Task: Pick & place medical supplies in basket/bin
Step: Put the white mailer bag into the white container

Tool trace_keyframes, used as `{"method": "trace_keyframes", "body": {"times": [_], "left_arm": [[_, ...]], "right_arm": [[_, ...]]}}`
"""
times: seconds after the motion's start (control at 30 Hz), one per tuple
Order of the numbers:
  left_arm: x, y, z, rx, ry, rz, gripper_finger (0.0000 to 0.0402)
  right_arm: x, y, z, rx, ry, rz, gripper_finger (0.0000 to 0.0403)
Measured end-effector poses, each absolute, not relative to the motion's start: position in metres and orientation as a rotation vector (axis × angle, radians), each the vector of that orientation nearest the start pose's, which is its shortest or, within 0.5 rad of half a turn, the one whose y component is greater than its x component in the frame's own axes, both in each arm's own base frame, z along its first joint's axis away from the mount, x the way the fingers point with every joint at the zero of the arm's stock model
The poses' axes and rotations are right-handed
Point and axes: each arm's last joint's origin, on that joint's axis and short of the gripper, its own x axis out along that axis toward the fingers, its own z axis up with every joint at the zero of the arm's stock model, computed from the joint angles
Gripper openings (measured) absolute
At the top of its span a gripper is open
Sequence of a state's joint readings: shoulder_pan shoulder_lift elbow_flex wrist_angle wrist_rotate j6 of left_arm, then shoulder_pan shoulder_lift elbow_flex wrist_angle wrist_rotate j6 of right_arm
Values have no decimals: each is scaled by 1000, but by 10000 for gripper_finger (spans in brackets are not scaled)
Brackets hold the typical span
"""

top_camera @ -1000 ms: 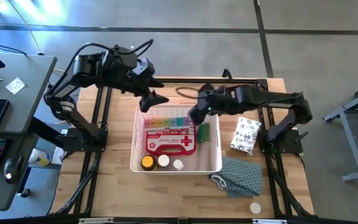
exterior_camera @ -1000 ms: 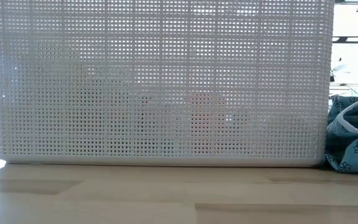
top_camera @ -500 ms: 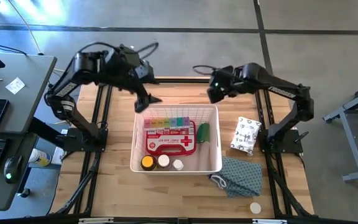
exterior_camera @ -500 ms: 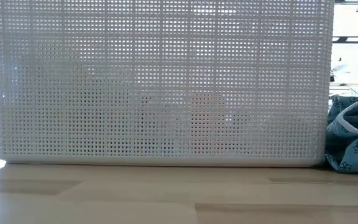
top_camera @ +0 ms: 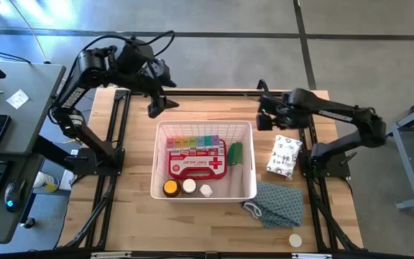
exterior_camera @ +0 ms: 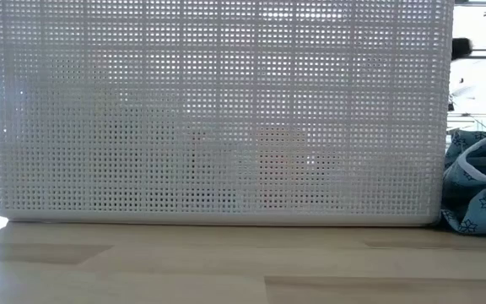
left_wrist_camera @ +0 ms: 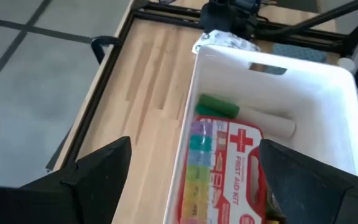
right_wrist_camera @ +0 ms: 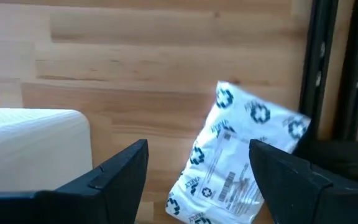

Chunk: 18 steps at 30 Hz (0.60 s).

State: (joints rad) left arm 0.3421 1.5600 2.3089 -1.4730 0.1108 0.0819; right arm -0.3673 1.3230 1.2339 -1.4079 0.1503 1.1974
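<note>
Two grippers being held open, nothing gripped. Right gripper being held above table just past basket's far right corner, white packet lying near. Left gripper being held above table by basket's far left corner. Basket being filled: red first-aid case, pill organiser, green roll, small bottles lying inside. Probably next: packet being picked. Fingers being best lowered over packet's middle, shut gently, lifted clear of rim.

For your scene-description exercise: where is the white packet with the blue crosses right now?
In the high view, the white packet lies on the table right of the basket, outside it, just above the blue-green cloth. The right gripper hovers open nearby, toward the table's far edge.
</note>
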Motion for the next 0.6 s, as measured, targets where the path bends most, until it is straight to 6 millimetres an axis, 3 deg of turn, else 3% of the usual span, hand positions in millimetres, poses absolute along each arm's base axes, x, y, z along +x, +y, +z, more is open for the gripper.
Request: {"method": "trace_keyframes", "body": {"times": [0.17,0.33,0.5,0.6], "left_arm": [[220,76,514,-71,703,167,385],[231,79,515,-129,651,185,385],[241,82,514,-140,624,185,385],[244,84,512,-163,634,197,385]], "right_arm": [[171,-71,268,1184,997,-1292,270],[150,-66,230,1267,1047,-1331,272],[139,-61,201,1304,1098,-1333,284],[138,-60,193,1290,1114,-1328,295]]}}
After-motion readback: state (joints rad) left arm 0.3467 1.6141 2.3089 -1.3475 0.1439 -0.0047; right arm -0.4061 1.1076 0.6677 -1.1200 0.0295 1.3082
